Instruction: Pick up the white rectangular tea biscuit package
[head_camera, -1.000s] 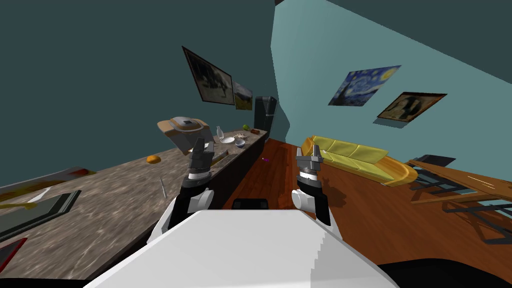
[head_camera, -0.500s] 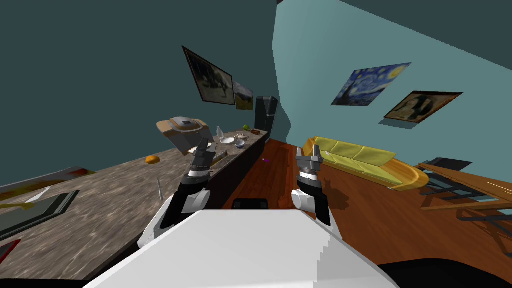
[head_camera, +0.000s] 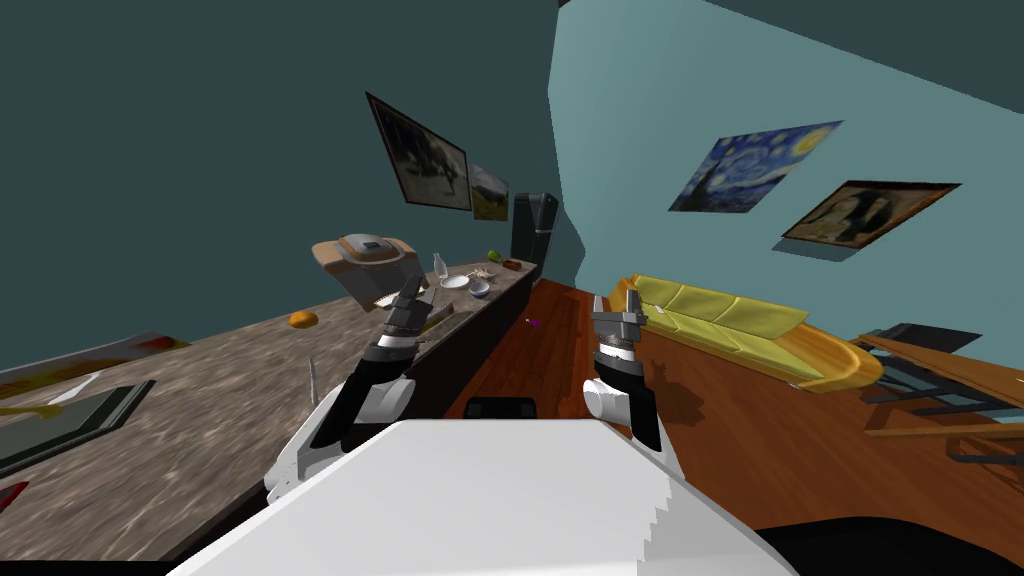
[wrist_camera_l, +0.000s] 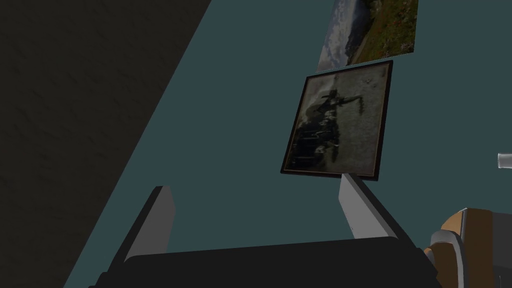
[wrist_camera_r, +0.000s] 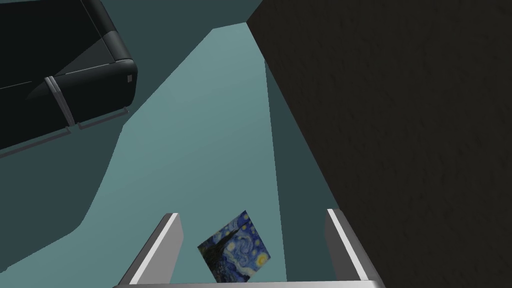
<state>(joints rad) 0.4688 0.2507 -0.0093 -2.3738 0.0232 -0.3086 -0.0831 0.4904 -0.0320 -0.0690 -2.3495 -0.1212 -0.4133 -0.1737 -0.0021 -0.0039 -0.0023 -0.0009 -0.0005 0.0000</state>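
A small white flat thing (head_camera: 384, 299) lies on the mottled brown counter (head_camera: 200, 400), under the tan and grey appliance (head_camera: 365, 254). My left gripper partly hides it, and I cannot tell whether it is the biscuit package. My left gripper (head_camera: 412, 296) is raised over the counter's front edge just right of it, and its fingers (wrist_camera_l: 155, 220) stand open and empty in the left wrist view. The appliance's corner (wrist_camera_l: 470, 240) shows beside that hand. My right gripper (head_camera: 625, 301) is held up over the wooden floor, open with nothing in it (wrist_camera_r: 252, 247).
Further along the counter are a bottle (head_camera: 437, 264), a plate (head_camera: 455, 281), a bowl (head_camera: 480, 288) and a green item (head_camera: 492, 255). An orange item (head_camera: 305, 319), a thin utensil (head_camera: 311, 375) and a sink (head_camera: 70, 420) lie nearer. A dark fridge (head_camera: 533, 225) ends the counter; a yellow sofa (head_camera: 750, 325) stands right.
My view has turned a little, so the sofa, paintings and table slid right. My left forearm has swung slightly left over the counter edge. Both grippers stay open.
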